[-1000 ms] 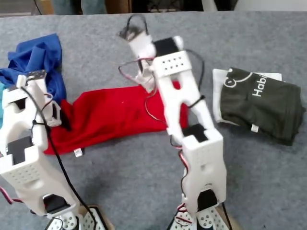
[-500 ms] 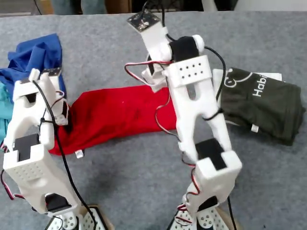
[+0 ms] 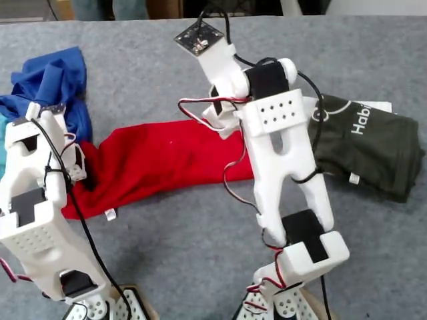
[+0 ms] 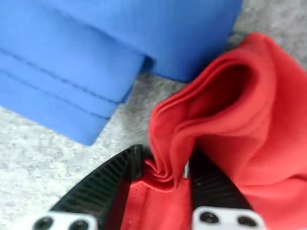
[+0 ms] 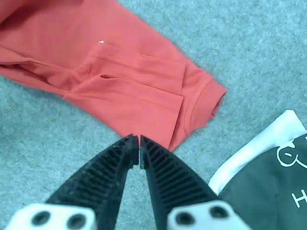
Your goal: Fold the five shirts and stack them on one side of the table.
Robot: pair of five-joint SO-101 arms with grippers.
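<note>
Swung rightward since a second ago, the right arm leans over the right end of the red shirt (image 3: pixel 160 163), its claw (image 5: pixel 139 146) pressed shut on nothing and poised over the shirt's edge near a cuffed sleeve. The left claw (image 4: pixel 160 167) pinches a bunched fold at the shirt's left end, close to the crumpled blue shirt (image 3: pixel 57 83) by the far left corner of the grey desk (image 3: pixel 167 253). The red shirt stretches across the desk's middle. Toward the right edge lies a folded dark green shirt (image 3: pixel 363 150) atop a white one (image 3: pixel 307 110); the right arm's links partly cover both from above.
</note>
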